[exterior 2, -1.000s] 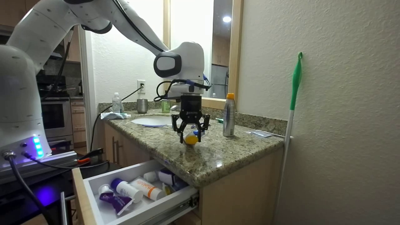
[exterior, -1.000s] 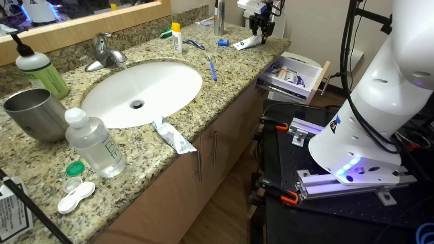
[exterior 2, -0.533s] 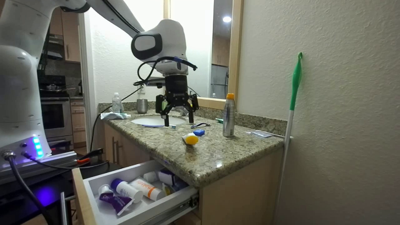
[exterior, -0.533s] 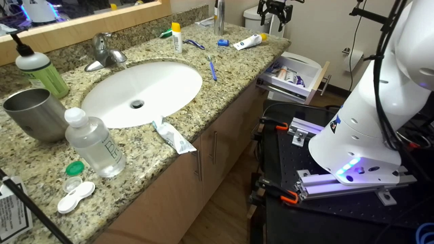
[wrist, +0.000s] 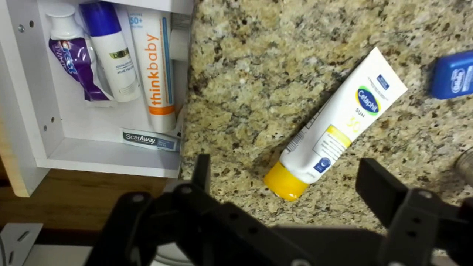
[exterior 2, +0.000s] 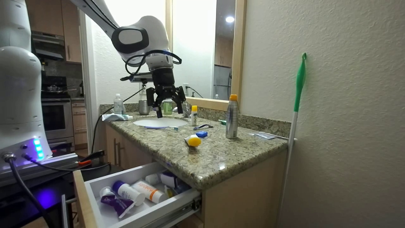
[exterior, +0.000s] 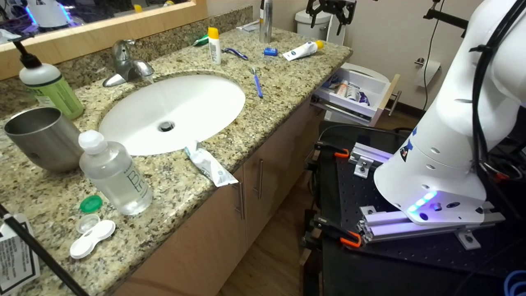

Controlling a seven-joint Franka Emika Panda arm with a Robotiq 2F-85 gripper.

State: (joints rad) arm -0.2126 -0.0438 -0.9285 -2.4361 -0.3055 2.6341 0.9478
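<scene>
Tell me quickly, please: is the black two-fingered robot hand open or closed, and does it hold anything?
Black two-fingered hand: open, holding nothing; the yellow-capped white squeeze tube lies apart from it on the speckled stone counter.

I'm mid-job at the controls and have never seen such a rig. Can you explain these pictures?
The white machine is a robot arm; at its end is a black gripper. Two pictures are taken from spots away from it, showing the counter from different places. The close one is taken from its wrist, looking down past the gripper. On the counter lie a Cetaphil tube, a floss box, a toothbrush and a crumpled tube. A cup and a clear bottle stand by the sink. Below, an open drawer holds a thinkbaby tube, a Crest tube and more. The gripper is open, raised off the counter, and holds nothing.
</scene>
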